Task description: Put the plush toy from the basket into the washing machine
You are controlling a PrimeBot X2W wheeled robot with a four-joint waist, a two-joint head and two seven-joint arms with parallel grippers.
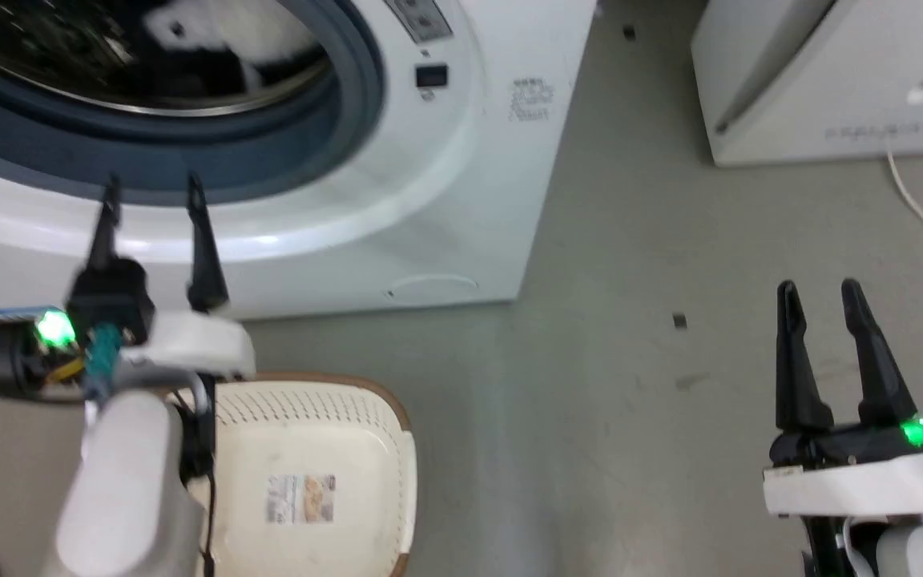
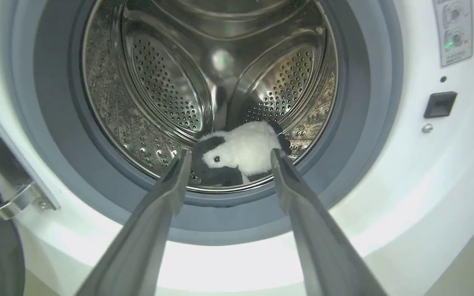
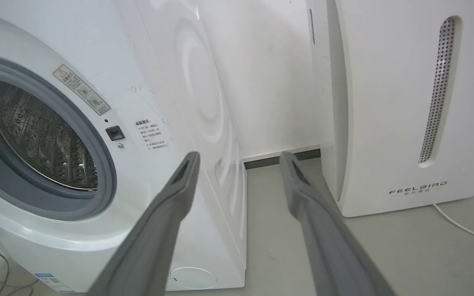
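Here, in the left wrist view, the plush toy lies inside the washing machine, on the bottom of the shiny perforated drum, near six o'clock of the round opening. Its white body is sideways, with the black-eared head toward nine o'clock. The left gripper is outside the grey door seal, its two dark fingers spread wide and holding nothing; the toy shows between their tips, farther in.

In the head view, the washer sits at eleven o'clock. The cream basket with its brown rim sits on the grey floor at seven o'clock, just in front of the machine, a label sticker on its bare bottom. The right gripper is at four o'clock over the floor, fingers parted and holding nothing. A plain white appliance stands at one o'clock, well apart from the washer.
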